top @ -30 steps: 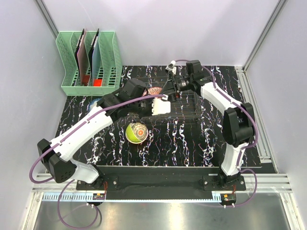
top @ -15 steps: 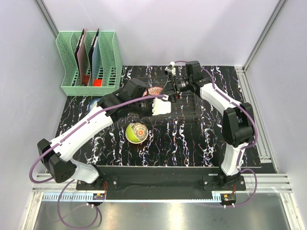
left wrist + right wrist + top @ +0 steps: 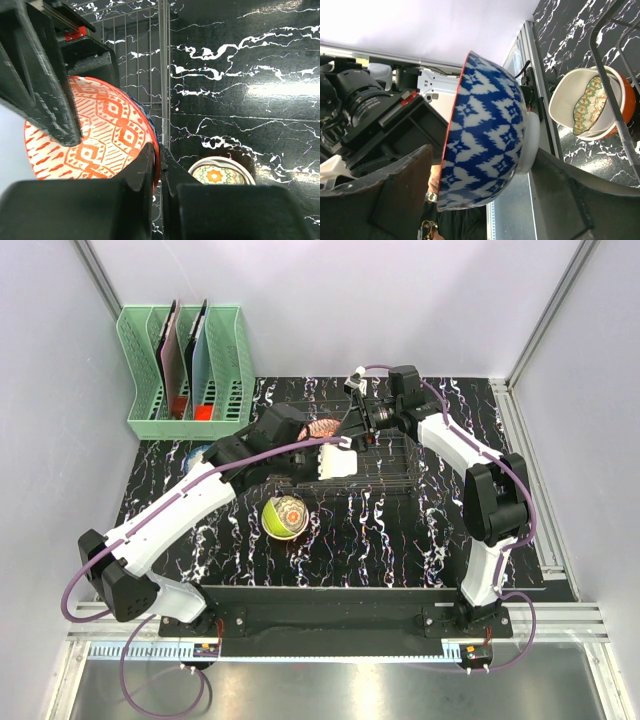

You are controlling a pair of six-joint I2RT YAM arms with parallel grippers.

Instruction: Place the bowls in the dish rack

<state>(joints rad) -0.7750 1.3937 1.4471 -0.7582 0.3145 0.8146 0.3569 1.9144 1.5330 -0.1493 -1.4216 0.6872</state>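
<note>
One of the bowls (image 3: 487, 130), blue and white outside with a red rim and an orange pattern inside (image 3: 100, 135), hangs on its side over the dish rack (image 3: 385, 452). My left gripper (image 3: 160, 165) is shut on its rim. My right gripper (image 3: 485, 167) stands open around the same bowl, one finger by the foot and a gap at the other finger. In the top view both grippers, left (image 3: 318, 438) and right (image 3: 352, 423), meet over the rack's middle. Another bowl (image 3: 283, 517), lime green outside and patterned inside, sits on the table in front of the rack (image 3: 162, 70).
A mint-green slotted holder (image 3: 185, 375) with flat boards stands at the back left. A blue object (image 3: 199, 452) shows partly under my left arm. The patterned bowl (image 3: 590, 105) seems nested in an orange one. The dark marbled mat (image 3: 420, 530) ends near the right rail.
The right gripper's jaws have narrowed a little around the bowl and the right wrist has stayed in place. The left arm and its bowl have stayed put.
</note>
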